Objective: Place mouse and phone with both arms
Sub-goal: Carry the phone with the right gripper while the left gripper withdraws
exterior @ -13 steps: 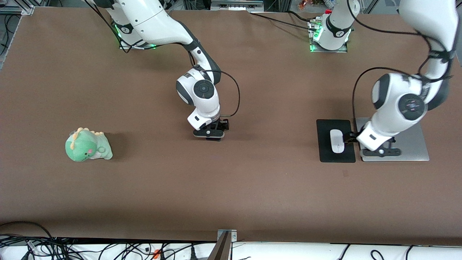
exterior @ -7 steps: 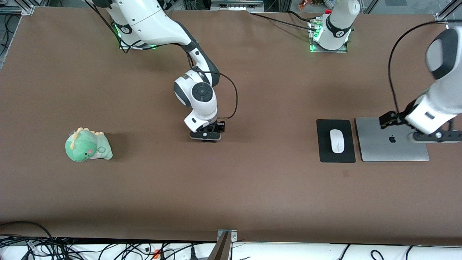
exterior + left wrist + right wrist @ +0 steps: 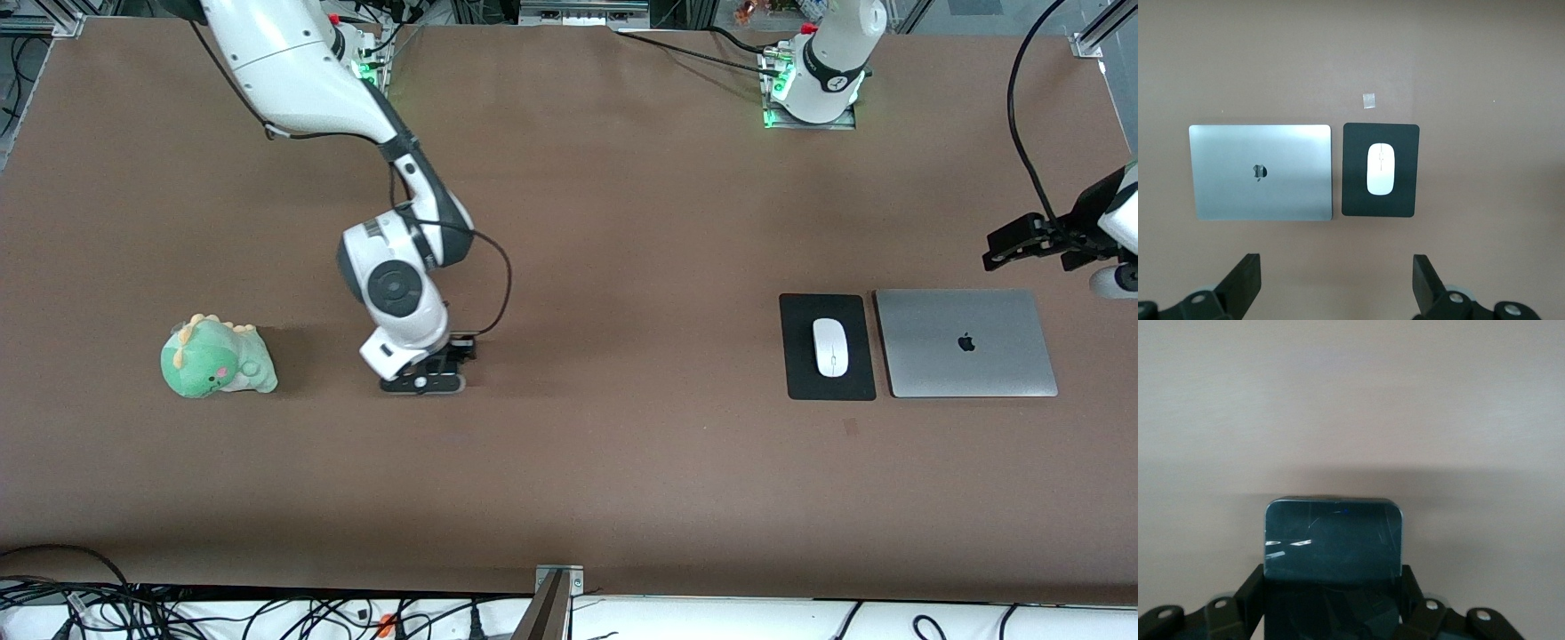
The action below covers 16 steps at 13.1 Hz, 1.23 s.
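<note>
The white mouse (image 3: 830, 347) (image 3: 1380, 169) lies on a black pad (image 3: 800, 378) (image 3: 1355, 200) toward the left arm's end of the table. The dark phone (image 3: 1333, 540) is clamped between the fingers of my right gripper (image 3: 1331, 587) and sticks out ahead of them. In the front view that gripper (image 3: 425, 384) hangs low over the table beside the plush, and its hand hides the phone. My left gripper (image 3: 1336, 283) is open and holds nothing, high above the pad and laptop. The left arm (image 3: 1107, 218) shows at the table's end.
A closed silver laptop (image 3: 965, 342) (image 3: 1261, 172) lies beside the pad. A green plush dinosaur (image 3: 216, 357) sits toward the right arm's end of the table. A small tape mark (image 3: 1369, 100) is on the brown tabletop (image 3: 622, 462) close to the pad.
The right arm has carried the phone from the table's middle toward the plush, nearer the front camera. The left arm has risen off the laptop and swung out to the table's end.
</note>
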Each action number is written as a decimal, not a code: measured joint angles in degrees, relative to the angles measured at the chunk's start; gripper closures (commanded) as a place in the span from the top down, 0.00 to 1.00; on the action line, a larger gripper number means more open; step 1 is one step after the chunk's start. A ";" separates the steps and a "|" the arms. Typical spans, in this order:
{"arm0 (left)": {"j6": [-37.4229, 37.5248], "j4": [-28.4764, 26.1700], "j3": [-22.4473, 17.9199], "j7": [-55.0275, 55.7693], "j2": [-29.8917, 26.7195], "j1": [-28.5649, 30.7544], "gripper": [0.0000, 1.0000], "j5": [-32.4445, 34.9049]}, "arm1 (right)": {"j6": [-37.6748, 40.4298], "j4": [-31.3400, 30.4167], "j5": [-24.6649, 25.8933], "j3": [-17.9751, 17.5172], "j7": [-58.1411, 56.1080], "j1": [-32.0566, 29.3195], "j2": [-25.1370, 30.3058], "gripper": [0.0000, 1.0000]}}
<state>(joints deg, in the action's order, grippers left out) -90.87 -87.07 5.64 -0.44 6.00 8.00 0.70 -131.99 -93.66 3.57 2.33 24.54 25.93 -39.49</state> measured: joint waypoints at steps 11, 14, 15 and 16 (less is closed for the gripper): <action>-0.03 -0.24 0.29 -0.06 -0.52 1.16 1.00 -0.59 | -21.48 -22.52 -0.18 0.20 -12.43 -15.95 9.14 0.00; -0.03 -0.26 0.47 -0.06 -0.45 1.10 1.00 -0.59 | -24.02 -24.50 -0.18 -0.13 -12.44 -15.91 9.00 0.29; -0.01 -0.30 0.41 -0.06 -0.40 0.86 1.00 -0.59 | -24.04 -24.55 -0.18 -0.13 -12.44 -15.92 9.01 0.65; -0.01 -0.33 -0.10 -0.06 -0.35 0.10 1.00 -0.59 | -24.05 -24.55 -0.18 -0.12 -12.52 -15.94 9.01 1.00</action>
<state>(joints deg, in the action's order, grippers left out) -90.88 -87.40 5.54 -0.51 5.66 8.10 0.11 -156.04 -118.22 3.39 2.21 12.02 9.99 -30.49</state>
